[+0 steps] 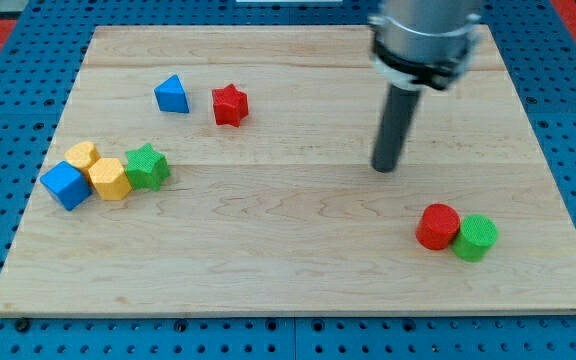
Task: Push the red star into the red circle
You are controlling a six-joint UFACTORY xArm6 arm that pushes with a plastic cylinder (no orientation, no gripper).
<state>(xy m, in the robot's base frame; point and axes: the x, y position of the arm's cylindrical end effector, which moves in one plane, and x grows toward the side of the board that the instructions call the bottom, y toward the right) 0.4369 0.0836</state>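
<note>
Resting on bare wood, my tip (384,167) has no gripper to open or close. Toward the view's right bottom, the red circle (437,226) touches a green circle (475,237). The red star (230,104) lies well apart at upper left on the table (298,270), beside a blue triangle (172,94). No writing shows.

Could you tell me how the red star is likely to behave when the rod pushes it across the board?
The red star looks squat and flat-based, so it probably slides rather than tips. Its pointed outline may make it rotate off my tip. The wooden board looks smooth, so it likely glides easily.
</note>
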